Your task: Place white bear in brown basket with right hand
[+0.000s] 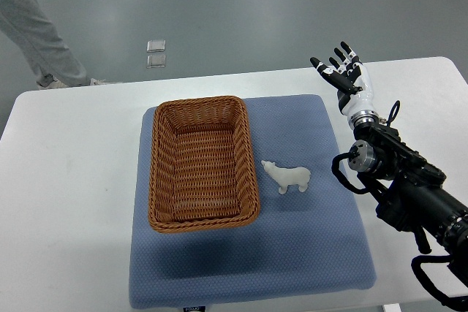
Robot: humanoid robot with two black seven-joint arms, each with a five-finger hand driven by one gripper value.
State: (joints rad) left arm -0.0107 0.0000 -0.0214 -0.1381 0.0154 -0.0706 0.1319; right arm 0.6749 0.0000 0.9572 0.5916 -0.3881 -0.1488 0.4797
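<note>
White and glossy-looking, the bear (287, 177) stands on the blue mat (307, 253) just beside the brown basket (202, 162), off its right wall at about three o'clock, apart from the wicker and not touching it. It looks like a small moulded polar bear figure, four legs down, its long axis running nine to three with the head toward the basket. The basket is an oblong woven tray lying twelve to six, with nothing in it. Mat and basket rest on a white worktop (66, 202).

From the right hand (342, 72) the bear lies at roughly seven o'clock, well apart. That hand hovers over the far right corner of the mat, its fingers (322, 66) spread wide and holding nothing. No left arm shows, so the right is the only hand placed to reach. My judgement: the grasp has not begun; the hand must come down and back toward the bear, closing across its narrow body.

At the far left edge, a person's legs (33, 31) stand on the floor.
</note>
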